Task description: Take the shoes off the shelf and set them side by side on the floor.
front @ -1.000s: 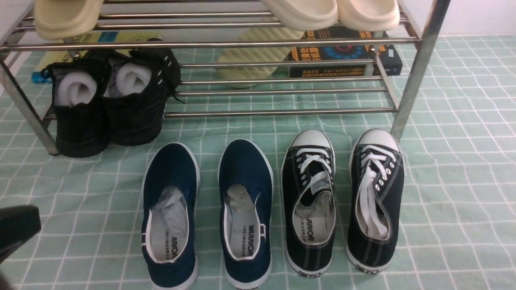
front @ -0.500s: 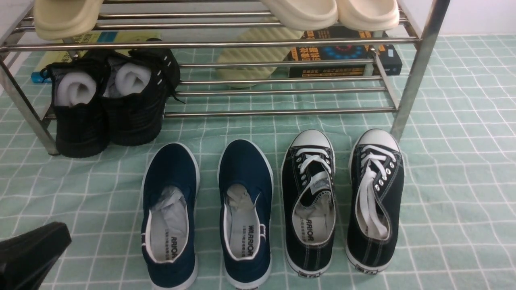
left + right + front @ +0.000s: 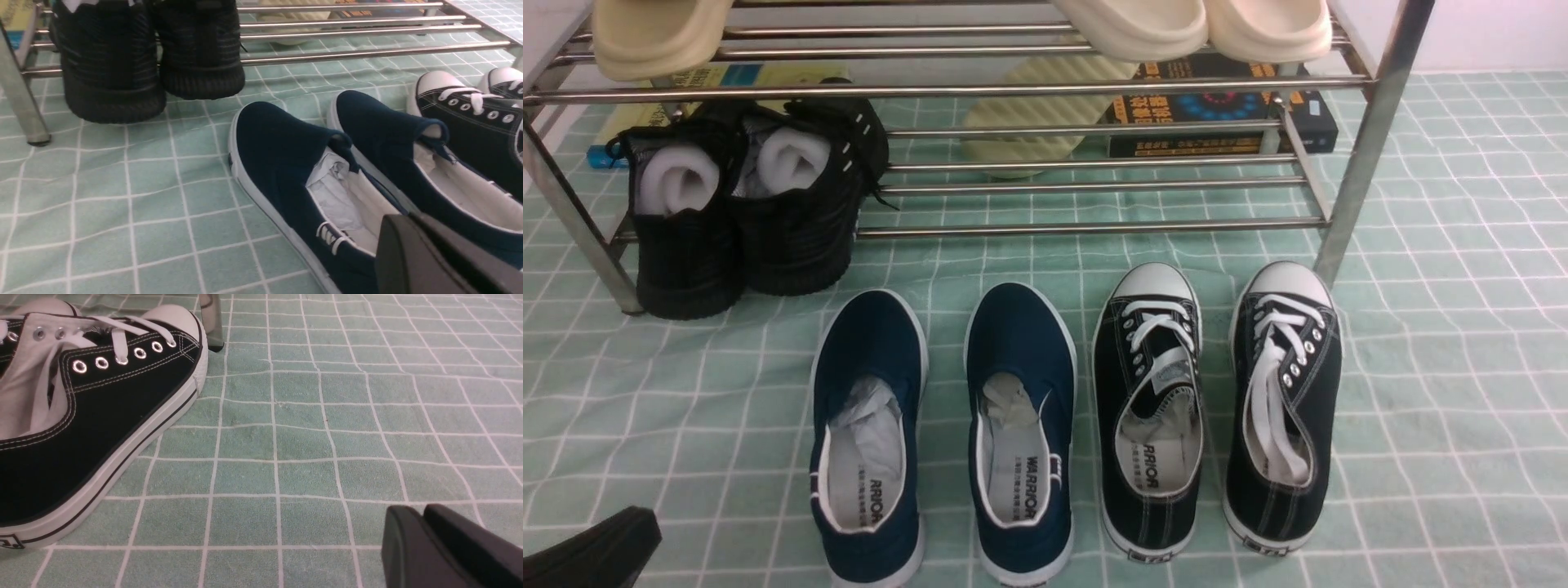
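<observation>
Hovering in the lower left corner of the front view, the left pincer (image 3: 408,216) has its fingers drawn together with nothing between them; in its wrist view it looks close to the nearer navy slip-on, probably just clear of it. At upper left, black knit shoes (image 3: 788,204) sit on the lower tier of the chrome shelf (image 3: 1045,88), presumably left alone as not part of this job. Left of centre, low in the frame, the navy slip-ons (image 3: 1021,327) lie side by side on the floor (image 3: 1445,425), toes toward the shelf, slightly apart, so the pair looks delivered. Right of centre, black lace-up sneakers (image 3: 1147,523) continue the row, likely aligned for neatness. The right pincer (image 3: 423,510), outside the front view, is narrow and empty beyond them, as if both arms were finished.
</observation>
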Controlling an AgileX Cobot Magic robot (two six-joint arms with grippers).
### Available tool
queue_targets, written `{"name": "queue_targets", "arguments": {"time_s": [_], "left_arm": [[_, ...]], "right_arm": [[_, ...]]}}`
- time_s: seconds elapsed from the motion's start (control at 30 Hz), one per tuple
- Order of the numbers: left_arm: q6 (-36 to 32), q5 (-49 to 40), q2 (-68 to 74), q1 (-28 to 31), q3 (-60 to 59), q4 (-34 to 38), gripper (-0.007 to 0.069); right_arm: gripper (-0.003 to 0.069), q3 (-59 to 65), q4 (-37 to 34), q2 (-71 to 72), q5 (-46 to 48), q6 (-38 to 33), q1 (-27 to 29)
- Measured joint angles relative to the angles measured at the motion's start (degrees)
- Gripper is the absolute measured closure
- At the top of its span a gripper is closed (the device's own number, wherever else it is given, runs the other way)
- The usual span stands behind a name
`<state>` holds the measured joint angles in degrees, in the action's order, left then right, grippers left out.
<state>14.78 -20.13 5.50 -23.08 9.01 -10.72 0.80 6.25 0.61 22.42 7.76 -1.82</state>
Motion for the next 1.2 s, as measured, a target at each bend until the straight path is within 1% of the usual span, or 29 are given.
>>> {"name": "queue_targets", "arguments": {"time_s": [0.03, 0.1, 0.2, 0.27, 0.33, 0.5, 0.67, 1.2], "left_arm": [[0.1, -0.1, -1.4, 0.7, -0.9, -0.2, 0.0602], [0.5, -0.2, -5.3, 4.8, -3.4, -0.2, 0.0598], [0.5, -0.2, -6.1, 10.3, -5.4, -0.2, 0.0592], [0.5, 0.0, -6.1, 15.3, -6.8, -0.2, 0.0592], [0.6, 0.2, -6.1, 18.4, -8.2, -0.2, 0.0592], [0.5, 0.2, -6.1, 23.4, -10.4, 0.0, 0.0589], [-0.5, -0.3, -6.1, 25.5, -10.4, 0.1, 0.0585], [-0.9, -0.5, -6.1, 25.6, -10.3, 0.3, 0.0571]], "right_arm": [[0.0580, 0.0, 0.0, 0.0, 0.0, 0.0, 0.0], [0.0578, 0.0, 0.0, 0.0, 0.0, 0.0, 0.0], [0.0578, 0.0, 0.0, 0.0, 0.0, 0.0, 0.0], [0.0574, 0.0, 0.0, 0.0, 0.1, 0.0, 0.0], [0.0571, 0.0, 0.0, 0.0, 0.1, 0.0, 0.0], [0.0565, 0.0, 0.0, 0.0, 0.1, 0.0, 0.0], [0.0558, 0.0, 0.0, 0.0, 0.1, 0.0, 0.0], [0.0540, 0.0, 0.0, 0.0, 0.1, 0.0, 0.0]]}}
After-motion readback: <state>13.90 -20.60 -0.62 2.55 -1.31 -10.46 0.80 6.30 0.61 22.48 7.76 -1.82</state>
